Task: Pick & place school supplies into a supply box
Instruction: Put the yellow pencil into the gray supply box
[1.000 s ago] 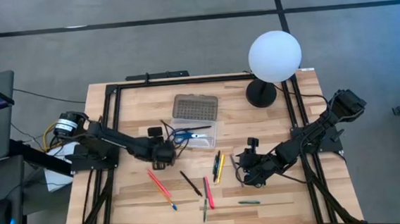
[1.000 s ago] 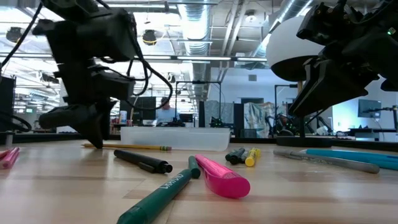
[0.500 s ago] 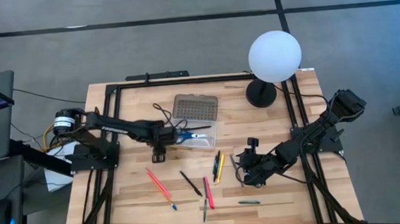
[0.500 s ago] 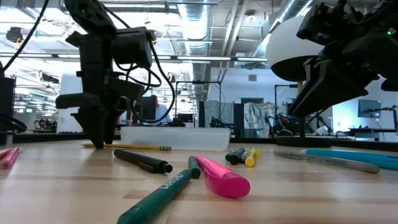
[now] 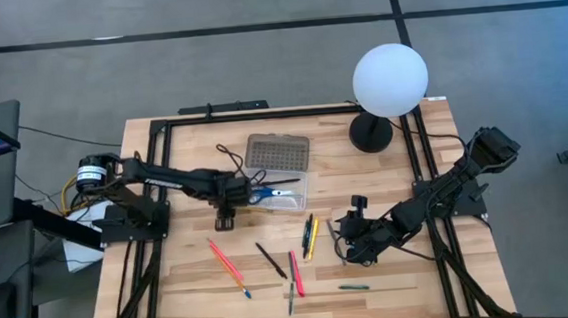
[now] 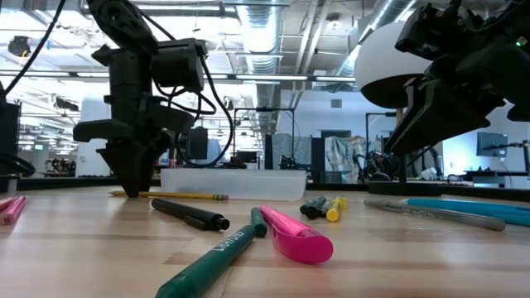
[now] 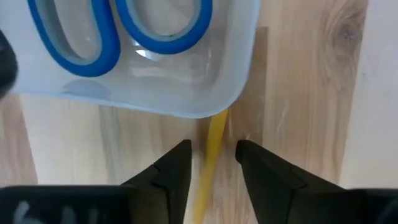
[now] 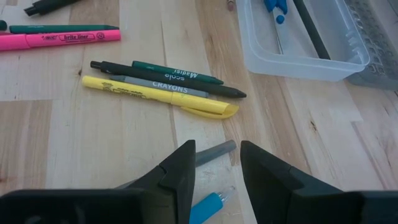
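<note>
1. The left gripper sits left of centre in the high view, just below the lower left corner of the supply box; its fingers stand slightly apart, straddling a yellow pencil on the wood, and whether they pinch it I cannot tell.
2. The supply box is a clear tray at the centre of the high view, its grey dotted lid lying open above it; blue-handled scissors lie inside the tray.
3. The right gripper hangs above the table at the lower right of the high view; its fingers are parted and hold nothing; a grey pen and a blue marker lie on the table between them.
4. Loose supplies lie across the lower middle of the table: a yellow highlighter, a black crayon pen, a pink highlighter, a green marker and a red pencil.
5. A white globe lamp stands at the upper right.
</note>
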